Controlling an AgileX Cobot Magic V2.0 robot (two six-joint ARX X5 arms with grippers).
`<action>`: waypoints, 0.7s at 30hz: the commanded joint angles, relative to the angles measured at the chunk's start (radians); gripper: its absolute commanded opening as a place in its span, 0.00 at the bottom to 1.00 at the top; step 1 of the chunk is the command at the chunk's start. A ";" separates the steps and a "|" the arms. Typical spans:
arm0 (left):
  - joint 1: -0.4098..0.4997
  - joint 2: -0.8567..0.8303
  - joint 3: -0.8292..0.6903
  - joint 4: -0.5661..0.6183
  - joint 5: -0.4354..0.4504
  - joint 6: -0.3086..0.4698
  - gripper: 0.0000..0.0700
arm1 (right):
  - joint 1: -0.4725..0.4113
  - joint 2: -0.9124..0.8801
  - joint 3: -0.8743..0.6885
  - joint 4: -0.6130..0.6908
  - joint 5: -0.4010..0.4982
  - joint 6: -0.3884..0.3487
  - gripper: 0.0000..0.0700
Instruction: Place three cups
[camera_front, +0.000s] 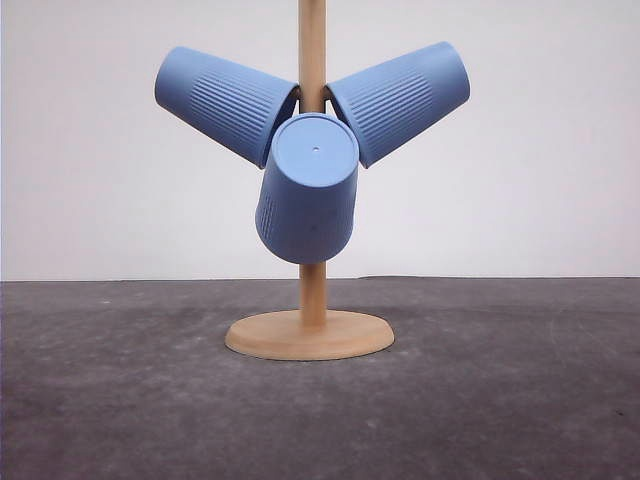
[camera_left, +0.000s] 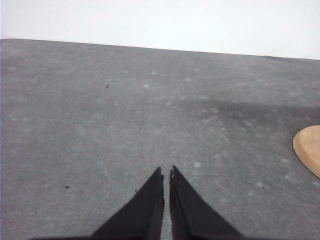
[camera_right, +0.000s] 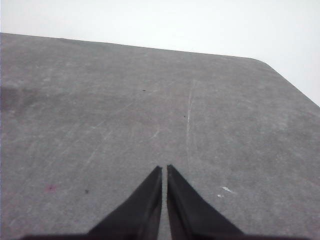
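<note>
On the wooden rack (camera_front: 312, 300) hang three blue cups (camera_front: 308, 190).

We counted three light-blue ribbed cups: a left cup (camera_front: 225, 103), a right cup (camera_front: 402, 100) and a front cup (camera_front: 309, 187), all alike in shape and colour. We counted one wooden stand (camera_front: 311, 334), made up of one round base and one upright post. We found one grey table (camera_front: 520, 400) under it. We counted two grippers, a left gripper (camera_left: 166, 175) and a right gripper (camera_right: 164, 171), each with two dark fingers.
</note>
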 joint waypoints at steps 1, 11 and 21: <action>0.000 -0.002 -0.014 -0.006 0.001 0.000 0.00 | -0.001 0.000 -0.003 0.010 -0.001 0.007 0.02; 0.000 -0.002 -0.014 -0.006 0.001 0.000 0.00 | -0.001 0.000 -0.003 0.010 0.000 0.007 0.02; 0.000 -0.002 -0.014 -0.006 0.001 0.000 0.00 | -0.001 0.000 -0.003 0.010 0.000 0.007 0.02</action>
